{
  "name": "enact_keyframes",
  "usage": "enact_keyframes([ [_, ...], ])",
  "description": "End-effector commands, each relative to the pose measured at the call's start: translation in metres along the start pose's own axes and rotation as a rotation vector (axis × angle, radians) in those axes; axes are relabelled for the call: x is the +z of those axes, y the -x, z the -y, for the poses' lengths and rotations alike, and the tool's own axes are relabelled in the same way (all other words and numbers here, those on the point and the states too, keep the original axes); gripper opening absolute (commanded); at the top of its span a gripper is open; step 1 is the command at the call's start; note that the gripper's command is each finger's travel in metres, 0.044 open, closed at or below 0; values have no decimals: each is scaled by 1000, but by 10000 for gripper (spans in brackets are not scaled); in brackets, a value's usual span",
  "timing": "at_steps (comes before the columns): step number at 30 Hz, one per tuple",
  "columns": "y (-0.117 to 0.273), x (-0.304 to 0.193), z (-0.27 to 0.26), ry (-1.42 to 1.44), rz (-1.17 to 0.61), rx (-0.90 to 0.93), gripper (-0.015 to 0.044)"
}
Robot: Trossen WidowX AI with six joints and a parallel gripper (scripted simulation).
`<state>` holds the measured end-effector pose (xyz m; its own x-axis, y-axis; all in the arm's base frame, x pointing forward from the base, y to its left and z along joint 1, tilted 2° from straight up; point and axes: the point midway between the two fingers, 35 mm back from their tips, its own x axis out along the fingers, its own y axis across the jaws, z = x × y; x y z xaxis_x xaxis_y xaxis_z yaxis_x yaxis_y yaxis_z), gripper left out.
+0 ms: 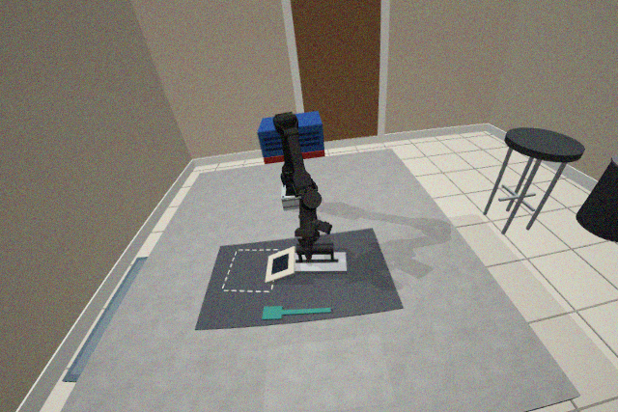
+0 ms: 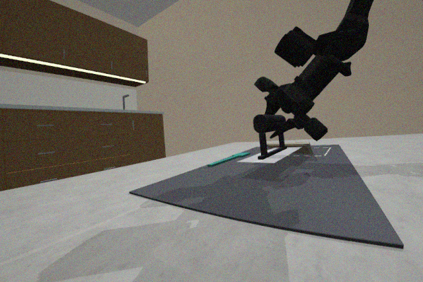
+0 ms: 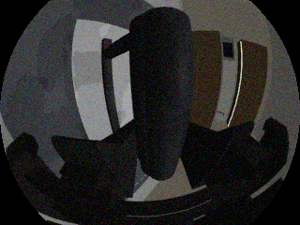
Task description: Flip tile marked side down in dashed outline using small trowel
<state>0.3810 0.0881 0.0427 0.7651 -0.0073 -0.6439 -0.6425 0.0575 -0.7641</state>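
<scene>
The trowel (image 1: 341, 263) (image 2: 250, 160) (image 3: 86, 77) has a flat pale blade and a thick black handle on a black bracket. My gripper (image 1: 314, 248) (image 2: 275, 123) (image 3: 154, 119) is shut on the handle, with the blade low over the mat. The cream tile (image 1: 291, 261) stands tilted at the blade's left end in the top view, its right edge raised and its left edge low. Its dark square mark shows on the upper face. The tile's low side lies at the right side of the dashed outline (image 1: 246, 290) (image 2: 327, 152). Contact between blade and tile is hard to see.
The dark mat (image 1: 344, 292) (image 2: 324, 203) lies on the grey table top (image 1: 324, 362). A teal spatula-shaped tool (image 1: 272, 313) (image 2: 229, 159) lies on the mat near its front edge in the top view. A blue and red box (image 1: 312, 130) stands behind the arm.
</scene>
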Motion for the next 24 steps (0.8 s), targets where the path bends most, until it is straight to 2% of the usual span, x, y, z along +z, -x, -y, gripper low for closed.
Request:
enact_keyframes([
  [1,9,-9,17,0,-3,-23,0],
  [24,23,-79,34,6,-8,-24,0],
])
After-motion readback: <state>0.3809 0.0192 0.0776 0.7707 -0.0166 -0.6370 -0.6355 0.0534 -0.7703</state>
